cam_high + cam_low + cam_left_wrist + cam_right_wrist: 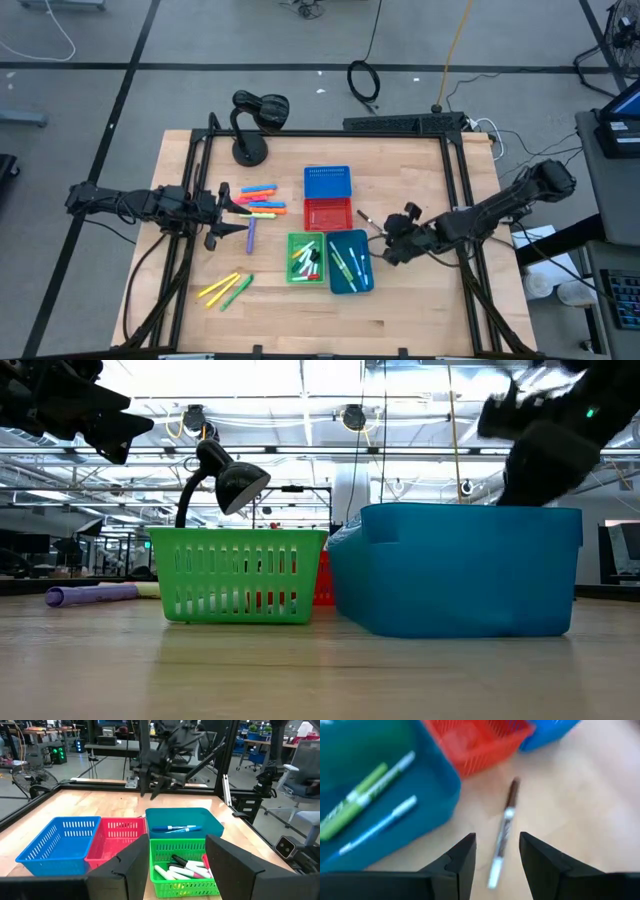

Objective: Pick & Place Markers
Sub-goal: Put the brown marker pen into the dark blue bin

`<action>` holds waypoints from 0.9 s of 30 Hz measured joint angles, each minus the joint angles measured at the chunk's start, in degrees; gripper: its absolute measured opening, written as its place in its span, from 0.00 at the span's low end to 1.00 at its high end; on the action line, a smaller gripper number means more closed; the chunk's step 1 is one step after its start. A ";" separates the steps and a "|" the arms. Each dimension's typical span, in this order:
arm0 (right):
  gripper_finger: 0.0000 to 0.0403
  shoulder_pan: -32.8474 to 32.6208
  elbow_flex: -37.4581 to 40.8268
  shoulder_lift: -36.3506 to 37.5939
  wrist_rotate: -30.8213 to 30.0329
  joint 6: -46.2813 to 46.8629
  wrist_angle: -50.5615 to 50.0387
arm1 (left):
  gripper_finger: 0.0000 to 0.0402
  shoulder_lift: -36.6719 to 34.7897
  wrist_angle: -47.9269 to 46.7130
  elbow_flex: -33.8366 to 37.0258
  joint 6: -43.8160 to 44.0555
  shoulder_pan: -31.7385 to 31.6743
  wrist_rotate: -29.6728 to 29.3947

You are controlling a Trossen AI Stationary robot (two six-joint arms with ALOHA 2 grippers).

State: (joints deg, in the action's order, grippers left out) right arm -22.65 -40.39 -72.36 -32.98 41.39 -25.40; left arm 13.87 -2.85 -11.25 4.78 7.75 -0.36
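A white-bodied marker with a brown cap (503,831) lies flat on the table beside the red bin (470,740). My right gripper (496,857) is open and hovers over it, one finger on each side of its white end. I see this marker (368,220) and the right gripper (384,240) from above too. My left gripper (238,212) is open, raised next to a cluster of orange, pink and yellow markers (262,200) and a purple marker (251,236). Yellow and green markers (226,290) lie nearer the front edge. More markers lie in the green bin (181,870) and the teal bin (175,828).
Four small bins stand mid-table: blue (327,183), red (327,213), green (305,258) and teal (349,262). A black desk lamp (250,125) stands at the far left corner. A black frame (455,170) borders the table. Bare wood lies to the right of the bins.
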 joint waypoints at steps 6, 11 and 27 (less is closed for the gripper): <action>0.35 7.31 2.57 -0.43 7.84 -2.18 1.60 | 0.49 0.00 0.00 0.00 0.00 -0.01 0.00; 0.35 12.30 3.29 -0.71 12.25 -6.36 5.40 | 0.49 0.00 0.01 0.00 0.00 -0.02 0.00; 0.34 15.43 3.03 -16.32 16.27 -10.81 11.17 | 0.49 -0.02 0.02 0.00 0.00 0.00 0.00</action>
State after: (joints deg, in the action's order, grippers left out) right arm -7.22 -37.36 -88.68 -16.71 30.58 -14.23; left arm 13.85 -2.83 -11.25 4.78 7.75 -0.36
